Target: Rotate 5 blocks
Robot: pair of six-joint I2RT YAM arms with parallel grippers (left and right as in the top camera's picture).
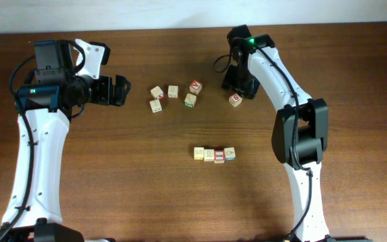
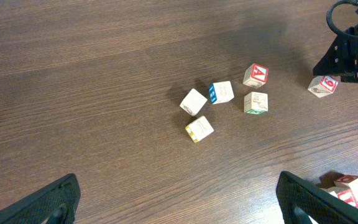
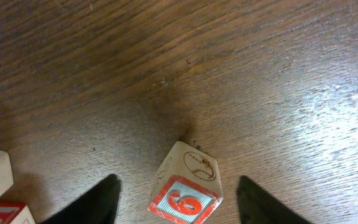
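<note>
In its wrist view, right gripper (image 3: 178,186) straddles the red-6 cube (image 3: 194,167), fingers (image 3: 97,202) parted.

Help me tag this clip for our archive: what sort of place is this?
Probably a robotics lab bench: two white robot arms at a plain wooden table, with toy alphabet blocks laid out.

On the brown table (image 1: 133,188), five blocks (image 1: 173,91) lie in a loose cluster toward 12 o'clock from its middle, with the red-framed block (image 1: 195,86) and the green-printed block (image 1: 191,100) on the 3 o'clock side. Further toward 3 o'clock, a cube with a red 6 (image 1: 234,101) sits under the right gripper (image 1: 237,93). The left gripper (image 1: 121,90) hovers at the cluster's 9 o'clock. At 6 o'clock, four more cubes (image 1: 213,154) form a touching row.
</note>
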